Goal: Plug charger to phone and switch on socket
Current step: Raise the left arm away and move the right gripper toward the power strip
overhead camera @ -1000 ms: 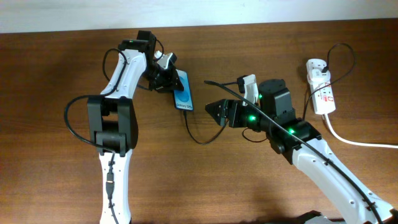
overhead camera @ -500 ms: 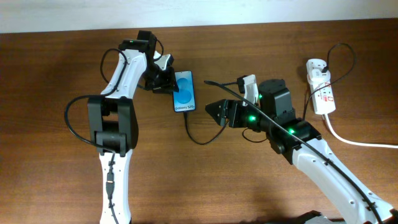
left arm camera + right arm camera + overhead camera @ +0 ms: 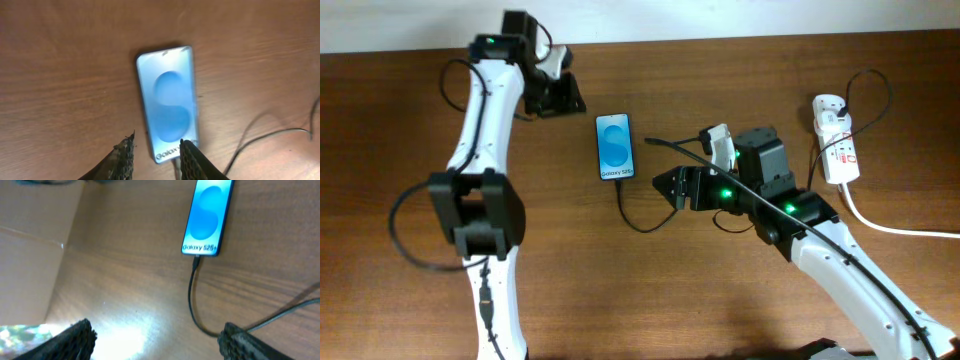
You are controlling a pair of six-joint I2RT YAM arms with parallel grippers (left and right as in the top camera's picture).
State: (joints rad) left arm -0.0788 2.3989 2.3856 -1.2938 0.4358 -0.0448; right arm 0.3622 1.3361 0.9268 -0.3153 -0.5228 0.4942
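The phone (image 3: 615, 147) lies flat on the table with its blue screen up; it also shows in the left wrist view (image 3: 169, 102) and the right wrist view (image 3: 207, 217). The thin black charger cable (image 3: 638, 222) runs from the phone's bottom edge, where its connector tip (image 3: 197, 260) sits, in a loop and on towards the socket (image 3: 838, 150) at the far right. My left gripper (image 3: 563, 95) is open and empty, up and left of the phone (image 3: 157, 140). My right gripper (image 3: 670, 184) is open and empty, right of the phone above the cable loop (image 3: 160, 342).
The socket's thick white cord (image 3: 895, 226) runs off the right edge. A black plug (image 3: 828, 106) sits in the socket's far end. The table's back edge lies just behind my left arm.
My left gripper has let go of the phone and pulled back up and to the left. The phone now lies straight and flat. My right arm has barely moved.
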